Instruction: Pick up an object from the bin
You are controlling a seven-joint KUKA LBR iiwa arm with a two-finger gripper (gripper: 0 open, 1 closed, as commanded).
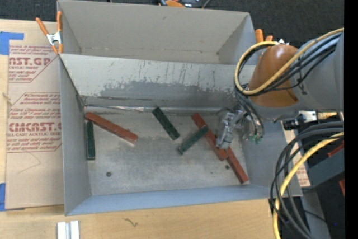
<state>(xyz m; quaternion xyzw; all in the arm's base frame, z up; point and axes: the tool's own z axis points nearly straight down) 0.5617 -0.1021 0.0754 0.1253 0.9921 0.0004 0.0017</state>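
Observation:
My gripper [225, 140] hangs low at the right side of the bin, its metal fingers pointing down and left. Its tips sit right over two reddish-brown bars [215, 144] that run nearly end to end diagonally toward the bin's front right corner. Whether either bar is between the fingers I cannot make out. A short dark green bar [192, 141] lies just left of the tips, touching one of the reddish bars. Another dark green bar [166, 123] lies further left, near the middle of the floor.
At the left of the floor lie a third reddish-brown bar [110, 127] and a dark green bar [90, 140] along the left wall. The bin's right wall stands close behind the gripper. The arm with its orange cover and cables reaches in from the right.

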